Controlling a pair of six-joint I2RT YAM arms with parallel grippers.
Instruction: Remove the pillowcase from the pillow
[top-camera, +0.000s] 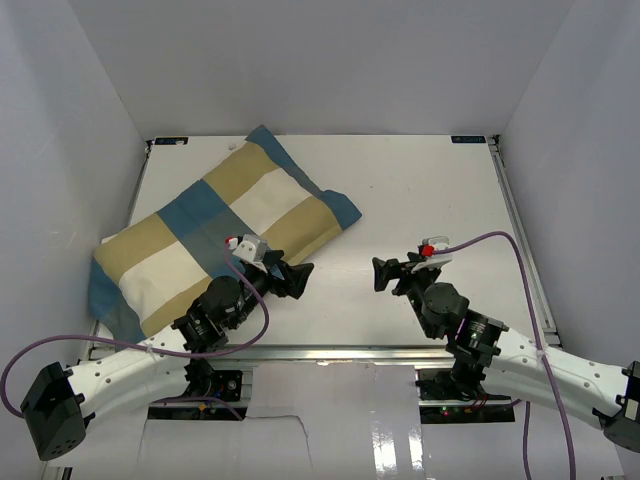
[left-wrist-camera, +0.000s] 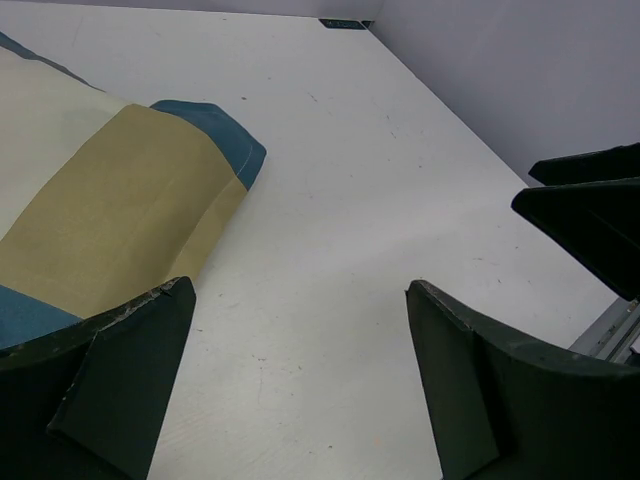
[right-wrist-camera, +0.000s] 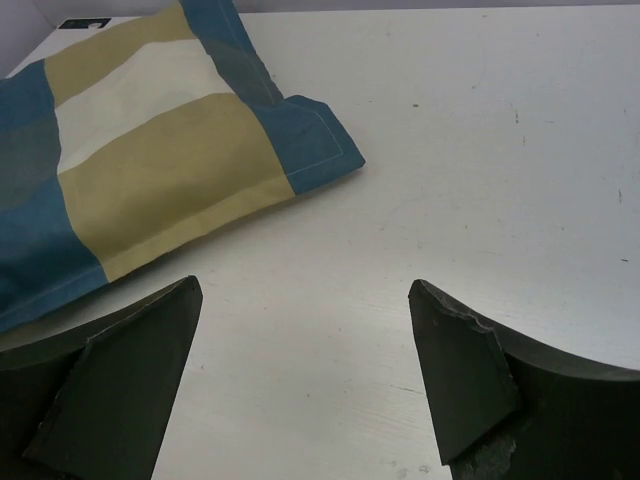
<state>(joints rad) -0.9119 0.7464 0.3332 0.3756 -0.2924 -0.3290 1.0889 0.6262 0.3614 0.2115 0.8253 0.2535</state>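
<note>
The checked tan, blue and cream pillowcase (top-camera: 215, 230) lies stuffed and diagonal on the left half of the white table (top-camera: 430, 200). The pillow is hidden inside it. My left gripper (top-camera: 297, 278) is open and empty, just off the pillowcase's near right edge; the tan and blue corner shows in the left wrist view (left-wrist-camera: 120, 210). My right gripper (top-camera: 381, 274) is open and empty over bare table, pointing left towards the pillowcase's blue-bordered corner (right-wrist-camera: 310, 150). The two grippers face each other with a gap between them.
White walls enclose the table on the left, back and right. A metal rail (top-camera: 330, 352) runs along the near edge, where both arm bases sit. The right gripper's black fingers (left-wrist-camera: 590, 215) show at the right of the left wrist view.
</note>
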